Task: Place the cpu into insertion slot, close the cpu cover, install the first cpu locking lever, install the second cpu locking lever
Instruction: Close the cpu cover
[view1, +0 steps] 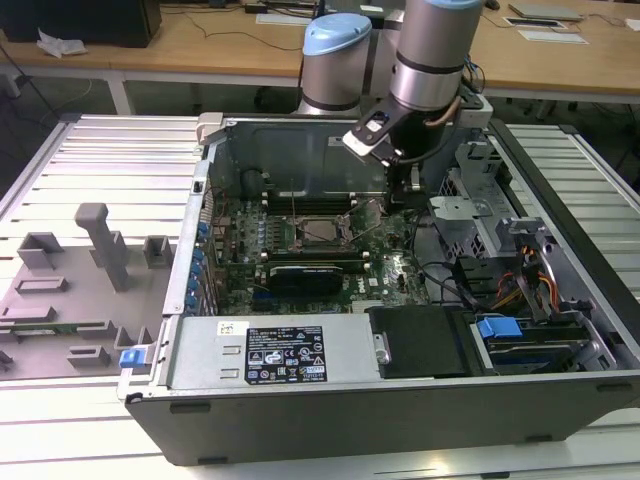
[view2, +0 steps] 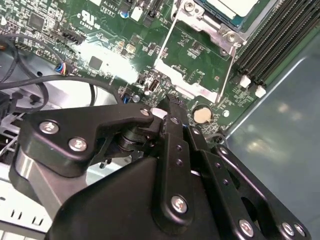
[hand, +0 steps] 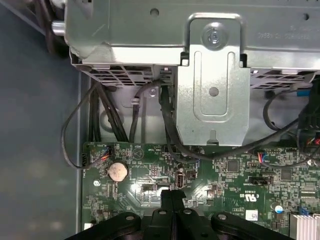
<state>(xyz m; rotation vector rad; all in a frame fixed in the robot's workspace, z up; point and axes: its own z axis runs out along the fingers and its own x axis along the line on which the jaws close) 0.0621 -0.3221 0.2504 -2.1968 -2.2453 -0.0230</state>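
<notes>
The cpu (view2: 232, 6), pale and silvery, lies in the insertion slot (view2: 215, 27), whose grey metal rim shows around it. In the exterior view the insertion slot (view1: 320, 232) is at the middle of the green motherboard. The cpu cover (view2: 186, 84) is swung open and lies over the board beside the slot, with green board visible through its window. A thin locking lever (view2: 229, 65) runs along one side of it. My gripper (view1: 400, 192) hangs inside the case at the exterior view's right of the slot. Its black fingers (hand: 169, 199) are shut together on nothing, the tips (view2: 170, 106) close to the cover's outer edge.
A grey drive cage (hand: 215, 75) with black cables (hand: 167, 125) stands just beyond the gripper. A coin battery (hand: 117, 171) and black memory slots (view2: 270, 55) flank the socket. The power supply (view1: 270, 350) lines the case front. A grey fixture tray (view1: 90, 260) lies outside on the exterior view's left.
</notes>
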